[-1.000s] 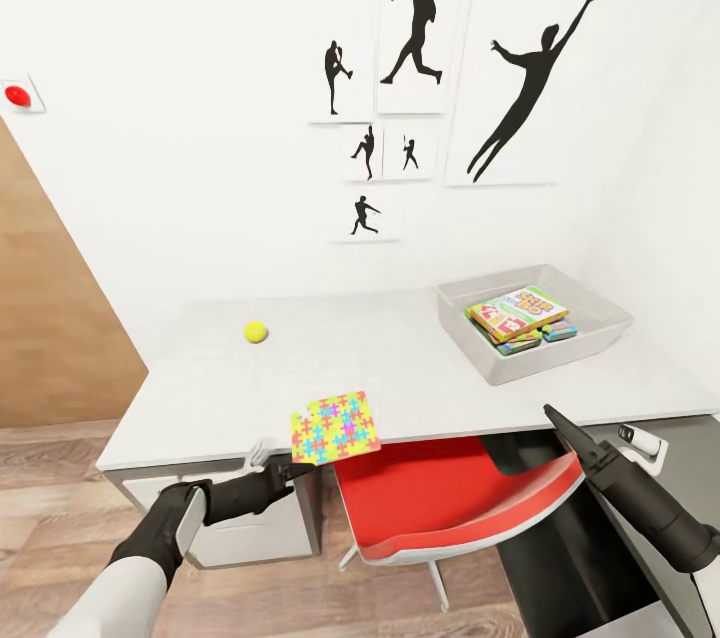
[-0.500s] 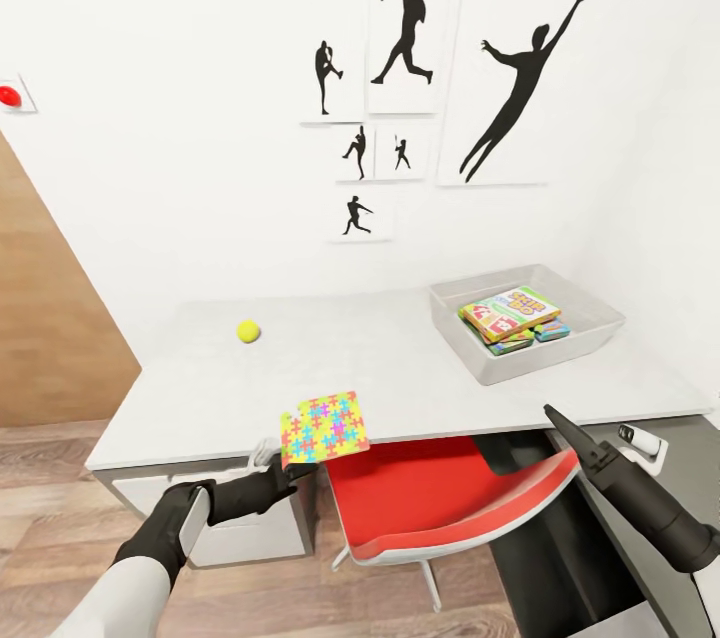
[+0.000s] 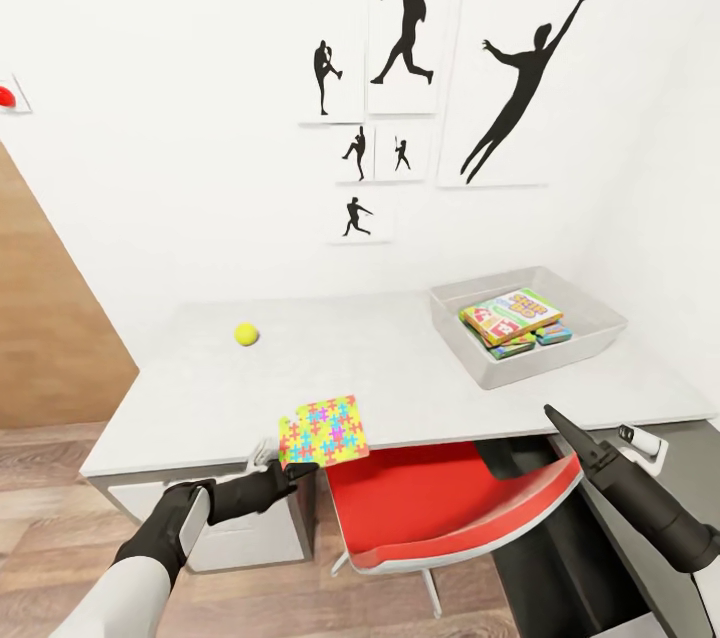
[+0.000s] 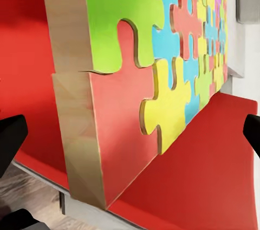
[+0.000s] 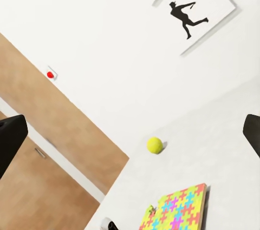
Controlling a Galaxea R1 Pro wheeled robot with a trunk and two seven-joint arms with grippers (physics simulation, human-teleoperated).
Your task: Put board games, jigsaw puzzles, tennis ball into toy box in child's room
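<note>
The left gripper (image 3: 283, 471) is open at the near edge of the jigsaw puzzle (image 3: 324, 430), low centre-left in the head view. The toy box (image 3: 528, 321) lies up and right across the table (image 3: 400, 368). The right gripper (image 3: 552, 415), nearer it, has fingers spread.

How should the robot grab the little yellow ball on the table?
The tennis ball is round and sits alone on the bare table, so probably from straight above, fingers closing across its middle. The right gripper looks free; the left gripper is open at the jigsaw puzzle.
</note>
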